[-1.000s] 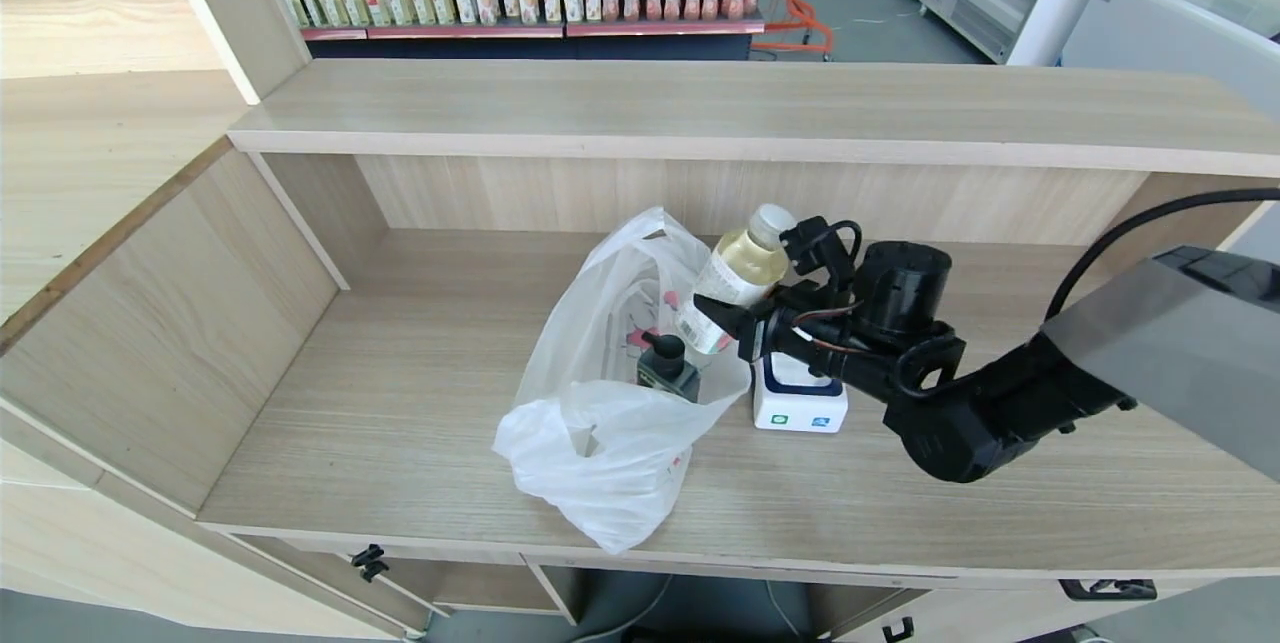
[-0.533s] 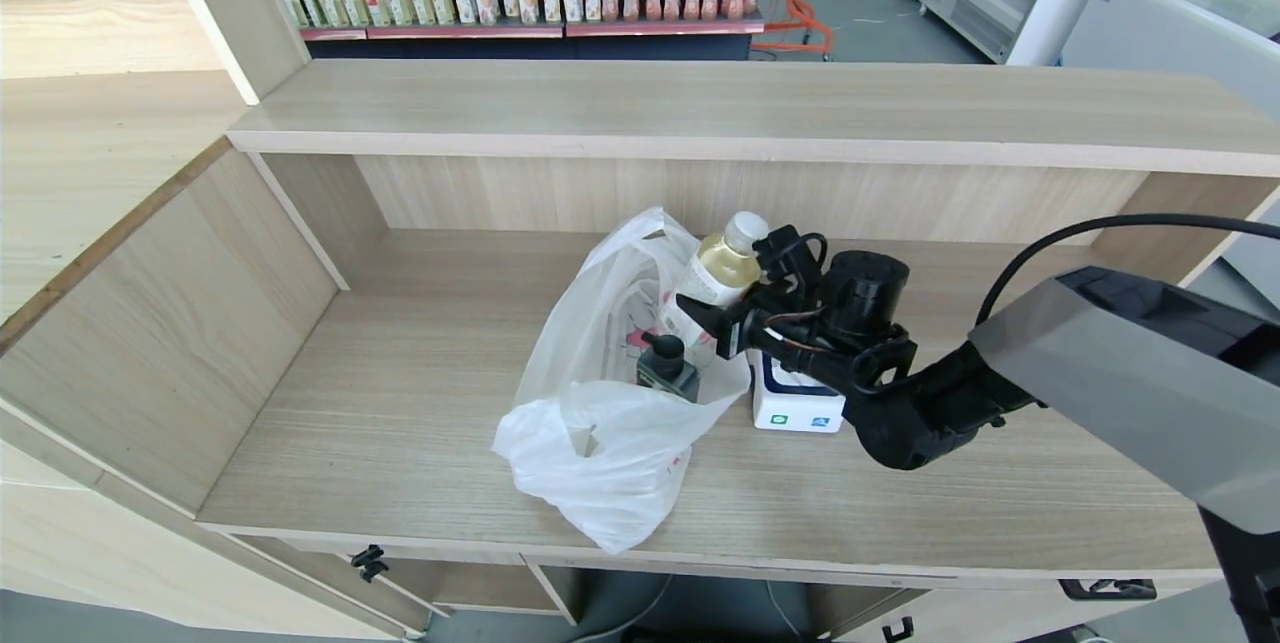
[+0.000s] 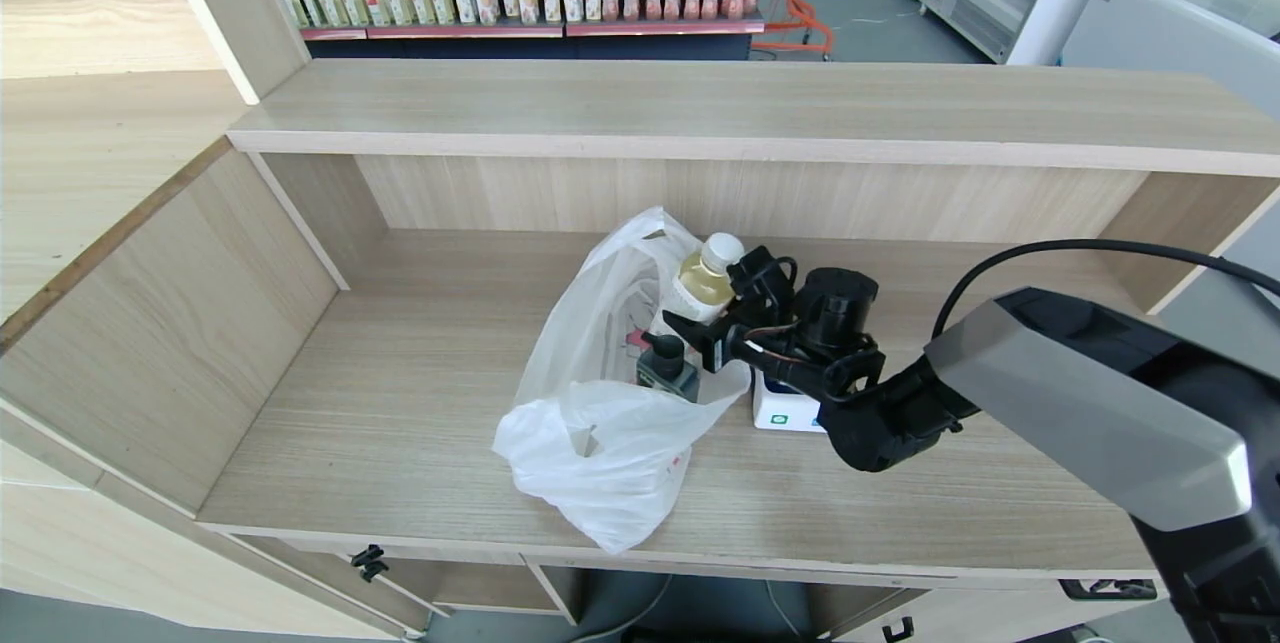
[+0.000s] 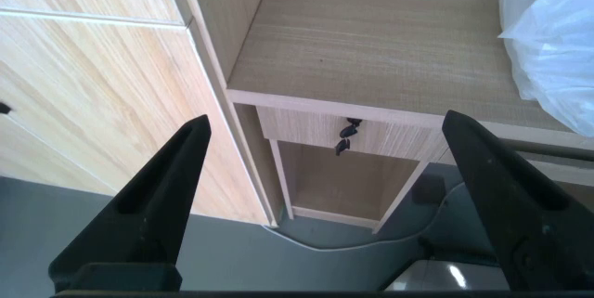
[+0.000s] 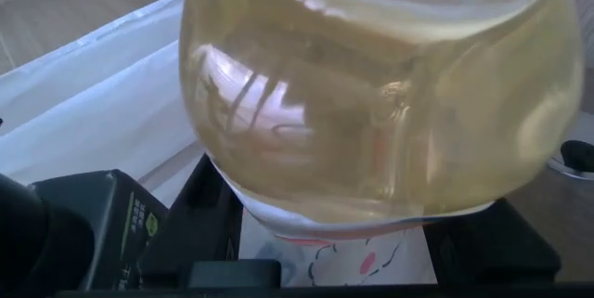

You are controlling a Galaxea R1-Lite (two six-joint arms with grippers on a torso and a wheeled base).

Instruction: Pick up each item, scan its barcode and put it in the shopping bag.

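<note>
My right gripper [image 3: 708,316] is shut on a bottle of pale yellow drink [image 3: 700,289] with a white cap, held upright and slightly tilted over the mouth of the white plastic shopping bag [image 3: 600,413]. The bottle's lower part sits inside the bag opening. In the right wrist view the bottle [image 5: 380,94] looms large between the jaws, above the bag [image 5: 102,112]. A dark bottle with a black cap [image 3: 667,365] stands in the bag, also seen as the dark bottle [image 5: 93,233]. My left gripper [image 4: 325,205] hangs open off the counter's front left edge.
A white barcode scanner [image 3: 785,408] stands on the counter just right of the bag, partly behind my right arm. The wooden counter [image 3: 400,383] has a raised back shelf [image 3: 700,103] and a side wall on the left. Drawer handles [image 4: 346,136] sit under the front edge.
My right gripper has carried the yellow bottle leftward and down, from above the scanner into the bag's opening. The bag and the dark bottle have stayed put.
</note>
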